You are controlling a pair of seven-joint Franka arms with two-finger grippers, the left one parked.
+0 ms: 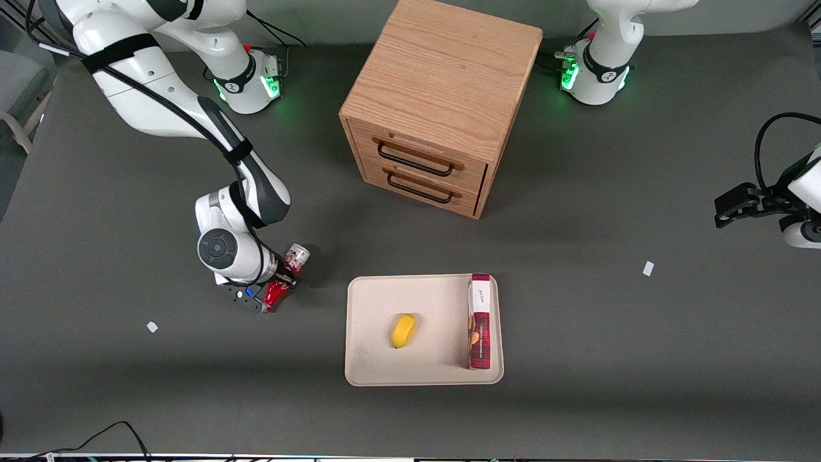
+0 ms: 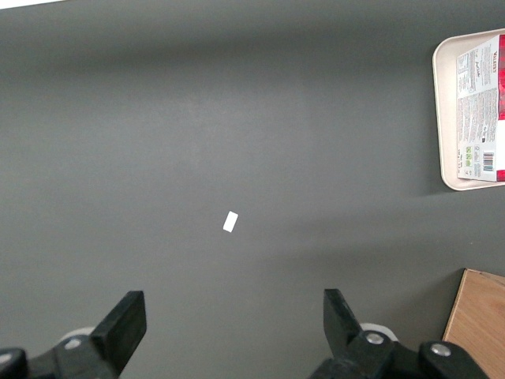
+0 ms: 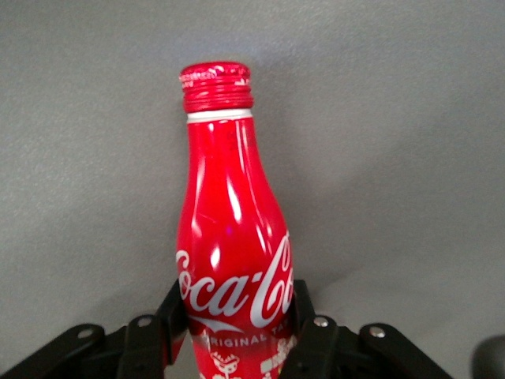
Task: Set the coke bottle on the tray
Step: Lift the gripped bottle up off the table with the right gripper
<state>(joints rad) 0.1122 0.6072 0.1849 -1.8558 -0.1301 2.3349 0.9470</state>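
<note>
Front view: gripper (image 1: 277,287) low over the desk toward the working arm's end, roughly midway between the desk's front and back edges, pinching the coke bottle (image 1: 287,276) across its body; silver base end tipped up, cap end down beside the fingers. Tray (image 1: 423,330) beside it toward the parked arm's end, apart from the bottle, holding a yellow fruit (image 1: 403,330) and a red-and-white box (image 1: 480,321) on edge along one short rim. Wooden drawer cabinet (image 1: 442,102) near the back edge. Left wrist view: tray corner (image 2: 446,118) with the box (image 2: 481,106); paper scrap (image 2: 230,222) on bare desk. Right wrist view: fingers (image 3: 304,324) pressed against both sides of the bottle (image 3: 229,237) at the logo; red cap pointing away.
</note>
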